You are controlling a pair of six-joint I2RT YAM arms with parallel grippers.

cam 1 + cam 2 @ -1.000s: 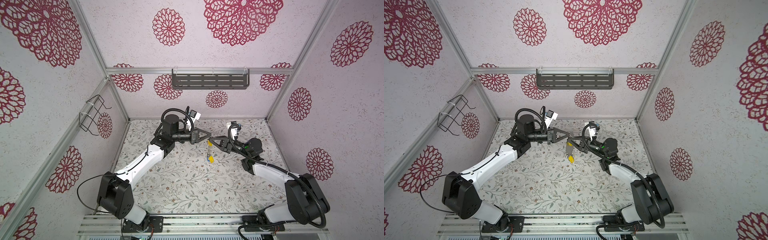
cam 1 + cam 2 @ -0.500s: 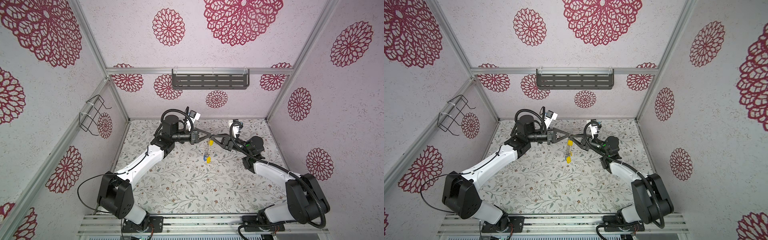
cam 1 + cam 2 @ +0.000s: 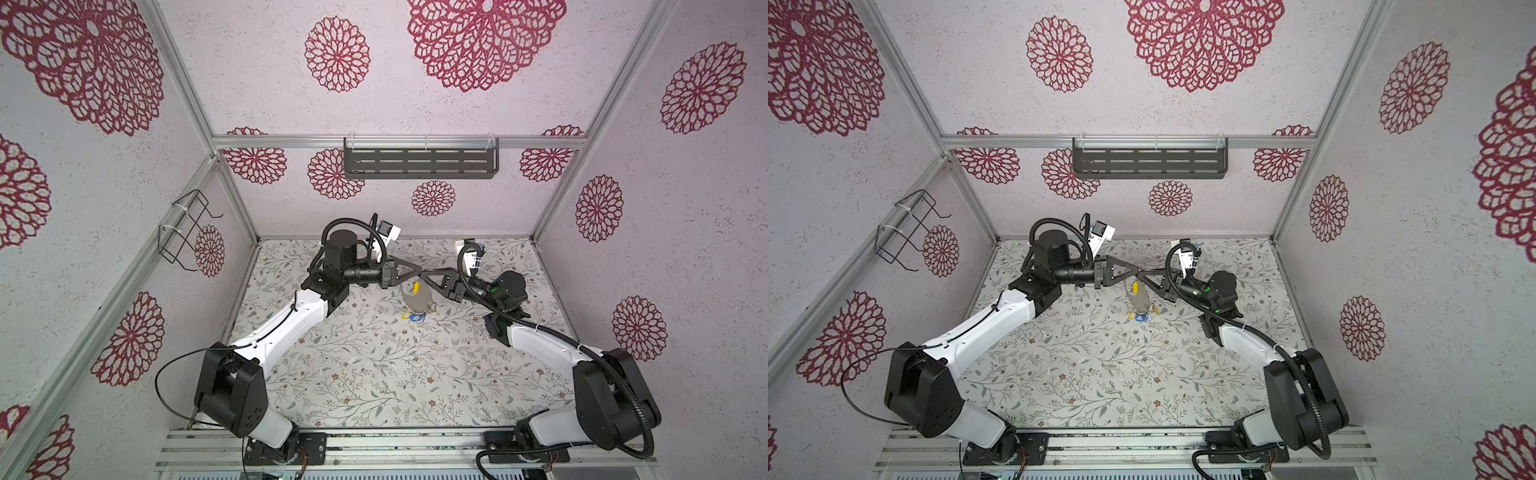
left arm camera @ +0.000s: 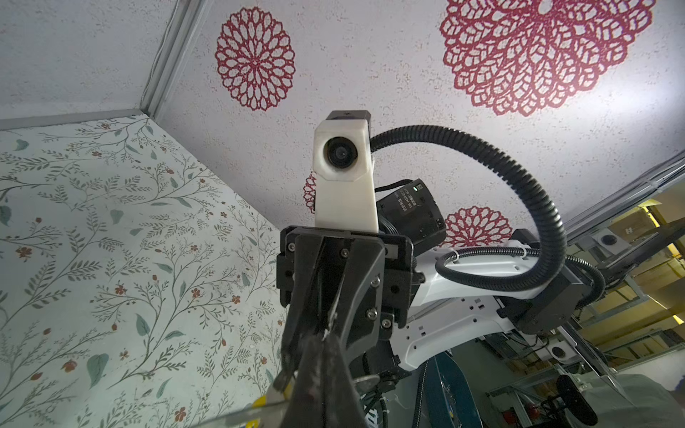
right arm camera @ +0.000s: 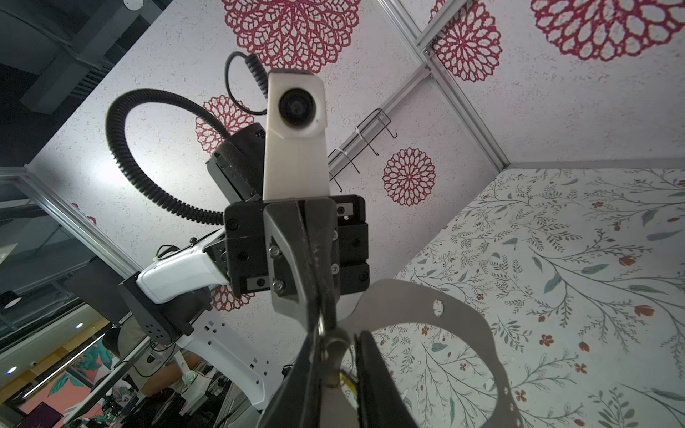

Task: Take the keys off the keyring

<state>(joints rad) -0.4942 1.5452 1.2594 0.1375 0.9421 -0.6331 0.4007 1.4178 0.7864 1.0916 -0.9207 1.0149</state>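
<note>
A: Since a second ago the keyring has swung round to show its flat face in both top views, and the jaws of the right gripper have narrowed.

B: Around what?

A: A small ring at the keyring's rim, with a yellow key beside it. Whether they grip it firmly cannot be told. The left gripper is clamped on the keyring's end, holding it above the worktop.

B: The risk?

A: The ring may slip from those tips. Or a pull may twist the keyring out of the left pinch and drop everything.
</note>
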